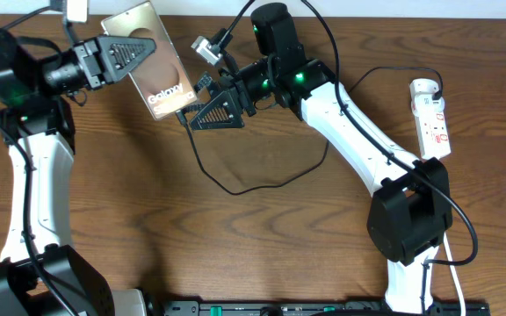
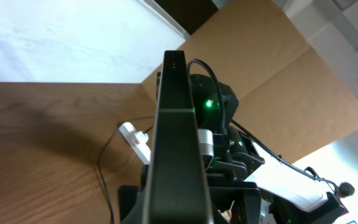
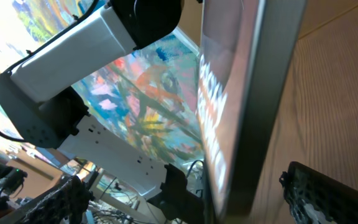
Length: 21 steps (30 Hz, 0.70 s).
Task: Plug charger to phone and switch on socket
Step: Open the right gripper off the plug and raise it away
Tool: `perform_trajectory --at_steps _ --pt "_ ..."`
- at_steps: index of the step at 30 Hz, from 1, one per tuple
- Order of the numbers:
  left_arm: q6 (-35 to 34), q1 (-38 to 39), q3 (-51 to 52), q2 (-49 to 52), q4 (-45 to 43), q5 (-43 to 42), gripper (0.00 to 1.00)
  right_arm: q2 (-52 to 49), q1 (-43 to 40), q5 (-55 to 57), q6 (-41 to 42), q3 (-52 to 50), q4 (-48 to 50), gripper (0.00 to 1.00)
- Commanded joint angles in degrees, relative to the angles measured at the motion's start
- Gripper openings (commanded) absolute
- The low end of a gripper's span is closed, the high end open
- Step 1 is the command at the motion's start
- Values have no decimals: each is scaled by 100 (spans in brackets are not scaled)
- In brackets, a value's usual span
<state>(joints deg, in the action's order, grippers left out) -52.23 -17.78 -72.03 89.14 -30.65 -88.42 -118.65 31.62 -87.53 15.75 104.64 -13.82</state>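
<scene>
Clamped edge-on, the phone is sitting in the left claw, which is clenching its upper end and holding it tilted above the table. The right claw is hovering at the phone's lower end; it is wide open. The charger cable is looping across the wood toward the power strip by the right edge.

A cardboard panel stands beyond the brown wooden table.

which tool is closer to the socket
Right. The right tool is mid-table beside the phone, left of the socket; the left tool grips the phone farther left.
</scene>
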Motion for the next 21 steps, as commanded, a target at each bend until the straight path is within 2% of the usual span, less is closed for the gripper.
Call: perform_trajectory --at_steps 1,7,11,15,21 --pt "52 -208 -39 -42 -22 -94 7 96 -26 37 -15 125 -9 99" --pt "57 -682 -28 -42 240 -81 7 96 -195 715 -15 125 -385 99" --pt "249 -1067 74 -42 861 105 7 96 -402 1386 -15 125 -789 99" --pt "756 -1200 323 -42 1604 323 7 98 -516 3130 -42 125 -1700 99" --pt "2216 -1187 804 -42 3362 1021 7 101 -621 6107 -57 297 -3322 99"
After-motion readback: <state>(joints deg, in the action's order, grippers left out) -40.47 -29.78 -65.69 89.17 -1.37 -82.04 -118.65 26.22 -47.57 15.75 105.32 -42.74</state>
